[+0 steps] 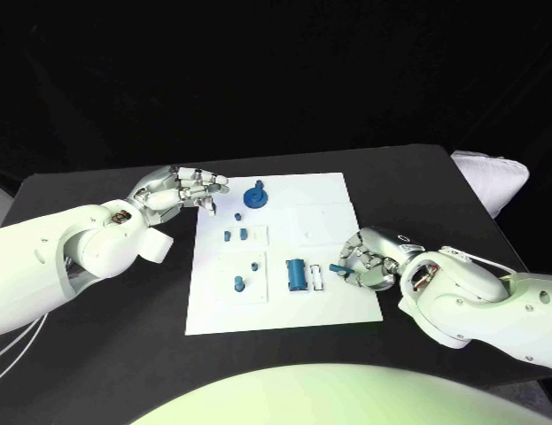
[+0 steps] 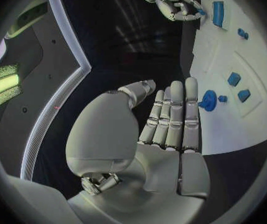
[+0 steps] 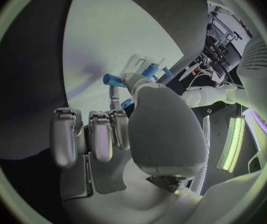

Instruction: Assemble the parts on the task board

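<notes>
Most blue parts (image 1: pixel 243 235) lie loose on the task board (image 1: pixel 327 199); assembly looks barely begun. The right hand (image 1: pixel 368 259) seemingly pinches a small blue piece (image 1: pixel 339 268) at the board's right edge; the left hand (image 1: pixel 180 189) hovers empty, far left.

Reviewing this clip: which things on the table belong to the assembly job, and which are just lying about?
Belong to the job:
task board
round blue part
blue cylinder
small blue pieces
blue part pinched in the right hand
left hand, holding nothing, at the board's far left corner

Lying about:
white object at the table's far right edge
</notes>
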